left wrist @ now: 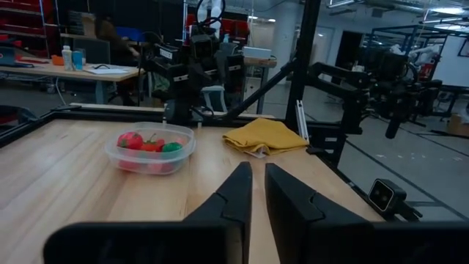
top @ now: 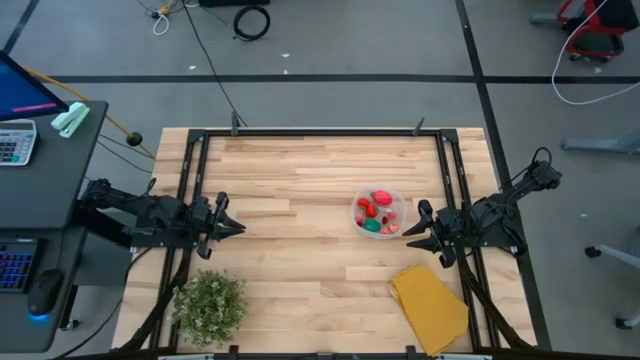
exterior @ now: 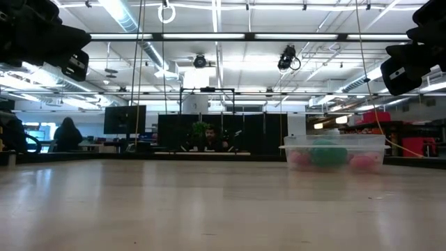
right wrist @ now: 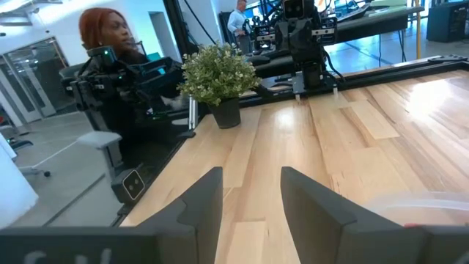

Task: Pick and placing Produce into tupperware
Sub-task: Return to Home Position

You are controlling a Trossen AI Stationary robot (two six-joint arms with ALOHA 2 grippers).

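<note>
The clear tupperware [top: 379,213] stands on the table right of centre and holds several red toy produce pieces and one green piece [top: 372,226]. It also shows in the low view [exterior: 334,152] and the left wrist view [left wrist: 149,149]. My right gripper [top: 412,232] is open and empty, just right of the container, whose rim shows in the right wrist view [right wrist: 418,205]. My left gripper [top: 240,227] hovers at the table's left side, empty, its fingers [left wrist: 242,192] shut but for a narrow slit.
A bushy green potted plant [top: 210,303] stands at the near left corner. A folded yellow cloth [top: 430,305] lies at the near right. The middle of the wooden table [top: 300,190] is bare. People show in the room beyond.
</note>
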